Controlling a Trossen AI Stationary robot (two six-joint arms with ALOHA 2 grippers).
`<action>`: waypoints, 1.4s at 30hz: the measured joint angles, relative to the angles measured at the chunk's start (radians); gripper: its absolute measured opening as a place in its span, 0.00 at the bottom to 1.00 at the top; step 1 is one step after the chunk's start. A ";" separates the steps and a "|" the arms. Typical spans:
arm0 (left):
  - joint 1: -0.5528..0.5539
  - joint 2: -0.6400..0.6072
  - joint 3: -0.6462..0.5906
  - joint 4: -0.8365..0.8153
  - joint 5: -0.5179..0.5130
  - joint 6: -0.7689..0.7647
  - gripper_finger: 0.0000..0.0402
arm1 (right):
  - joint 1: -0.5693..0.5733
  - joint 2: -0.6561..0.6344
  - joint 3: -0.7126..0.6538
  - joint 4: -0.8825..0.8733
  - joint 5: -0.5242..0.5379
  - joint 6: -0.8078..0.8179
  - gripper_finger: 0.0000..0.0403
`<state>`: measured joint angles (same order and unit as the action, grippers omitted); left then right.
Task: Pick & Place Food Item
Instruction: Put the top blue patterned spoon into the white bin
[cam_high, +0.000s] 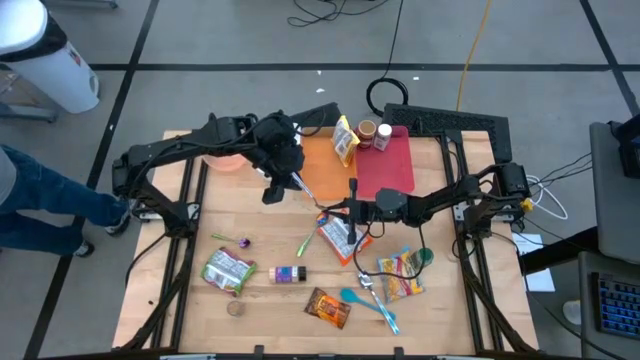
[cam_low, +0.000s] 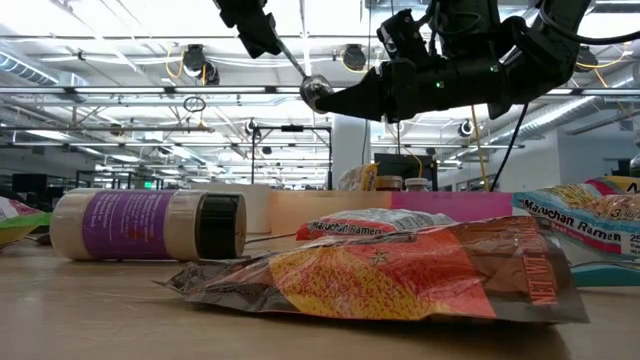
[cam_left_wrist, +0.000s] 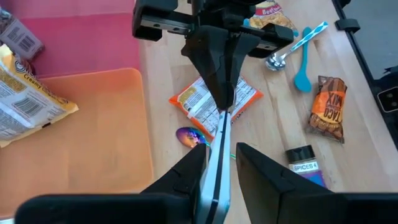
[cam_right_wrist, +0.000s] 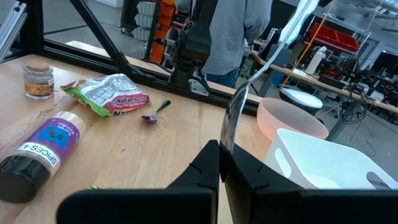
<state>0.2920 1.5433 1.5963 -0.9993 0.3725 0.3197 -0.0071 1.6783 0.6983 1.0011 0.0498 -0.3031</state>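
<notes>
A metal spoon (cam_low: 300, 68) hangs in the air over the table's middle, held only at its bowl end. My left gripper (cam_left_wrist: 219, 152) is part open around its handle, up and to the far left. My right gripper (cam_right_wrist: 224, 149) reaches in level from the right and is shut on its bowl end. Below them a ramen packet (cam_high: 340, 235) lies flat on the wood. A taco mix packet (cam_high: 328, 307), a green packet (cam_high: 228, 270) and a spices bottle (cam_high: 288, 274) lie nearer the front edge. My left gripper has the spoon's handle (cam_left_wrist: 217, 171) between its two parted fingers, which slant down from the far left and lie along the handle. The spoon is lifted clear of the table and slopes down toward my right gripper. My right gripper pinches the spoon's bowl end (cam_low: 316, 90) between its shut fingertips, coming level from the table's right side. The handle (cam_right_wrist: 235, 118) rises out of the fingers toward my left gripper.
An orange board (cam_high: 315, 160) with a yellow packet (cam_high: 345, 140) and a red board (cam_high: 390, 165) with two jars (cam_high: 375, 133) lie at the far side. A pink bowl (cam_high: 225, 160) sits far left. A blue spoon (cam_high: 365, 303) and a colourful bag (cam_high: 400, 275) lie front right.
</notes>
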 joint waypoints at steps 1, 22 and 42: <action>0.000 0.000 0.000 0.000 0.000 0.000 0.23 | 0.000 0.000 0.000 0.000 0.000 0.000 0.00; -0.001 0.000 0.000 0.006 0.055 0.019 0.23 | 0.000 0.000 0.000 0.000 -0.002 -0.001 0.00; -0.001 -0.001 -0.001 0.032 0.045 0.047 0.08 | 0.000 0.000 0.000 -0.004 -0.001 -0.005 0.00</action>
<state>0.2913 1.5421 1.5951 -0.9668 0.4178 0.3662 -0.0071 1.6783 0.6983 0.9974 0.0490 -0.3083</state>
